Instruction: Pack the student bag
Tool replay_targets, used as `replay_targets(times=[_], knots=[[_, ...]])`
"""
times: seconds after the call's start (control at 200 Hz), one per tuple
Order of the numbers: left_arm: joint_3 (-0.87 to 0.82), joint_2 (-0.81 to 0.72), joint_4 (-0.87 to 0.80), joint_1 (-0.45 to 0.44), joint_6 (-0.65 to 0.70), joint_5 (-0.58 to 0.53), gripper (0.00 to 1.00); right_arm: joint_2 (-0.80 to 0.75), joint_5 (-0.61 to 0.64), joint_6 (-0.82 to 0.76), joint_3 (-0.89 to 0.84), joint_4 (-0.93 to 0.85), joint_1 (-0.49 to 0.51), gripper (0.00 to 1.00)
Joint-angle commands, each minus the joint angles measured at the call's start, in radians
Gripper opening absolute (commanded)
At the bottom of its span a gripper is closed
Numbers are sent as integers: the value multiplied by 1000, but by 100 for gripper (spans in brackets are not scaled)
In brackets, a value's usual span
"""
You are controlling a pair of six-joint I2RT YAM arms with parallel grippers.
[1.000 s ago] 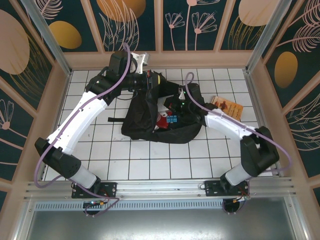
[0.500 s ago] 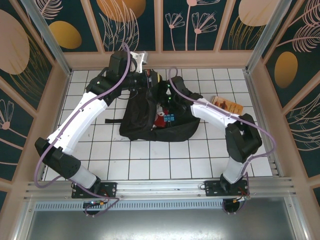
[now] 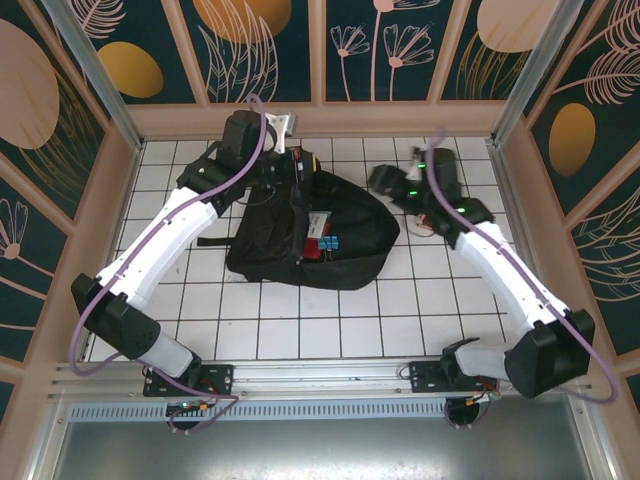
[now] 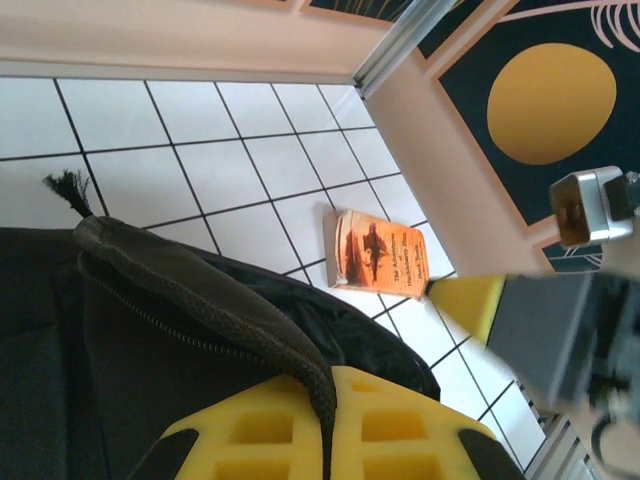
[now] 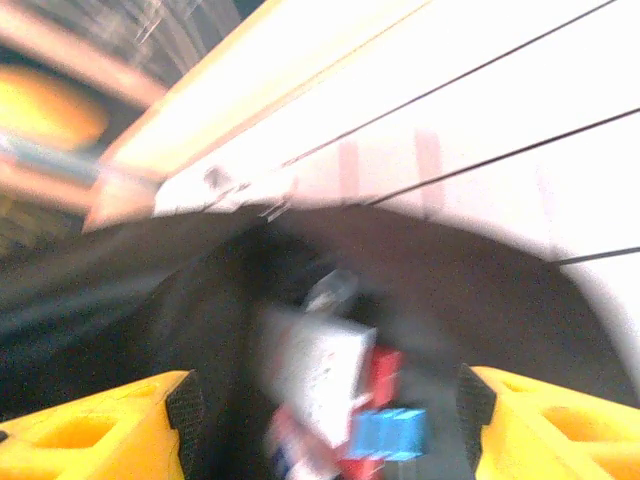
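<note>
The student bag (image 3: 350, 255) lies open in the middle of the tiled table, a large black backpack. Inside its mouth sit a white box, a red item and a blue item (image 3: 324, 240), blurred in the right wrist view (image 5: 340, 385). My left gripper (image 3: 300, 168) is at the bag's far edge, shut on the black rim of the bag (image 4: 300, 365), its yellow fingers (image 4: 420, 425) pressed on either side. My right gripper (image 3: 382, 180) hovers blurred above the bag's back right corner, open, with nothing between its fingers (image 5: 560, 425).
An orange paperback book (image 4: 378, 252) lies on the tiles right of the bag, partly under the right arm in the top view (image 3: 432, 222). Wooden walls (image 3: 320, 120) close the table on three sides. Bare tiles (image 3: 300, 320) lie in front of the bag.
My right gripper has opened, left the items in the bag and swung up and back to the right. The bag has shifted slightly left. My left gripper kept its hold.
</note>
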Motion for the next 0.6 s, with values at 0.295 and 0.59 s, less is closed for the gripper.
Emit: replay_targets(times=[0.295, 0.59], knots=[[-52, 48, 289, 19, -23, -137, 0, 298, 356, -115, -4, -68, -437, 77], [-142, 4, 349, 52, -46, -112, 0, 659, 288, -293, 289, -189, -593, 82]])
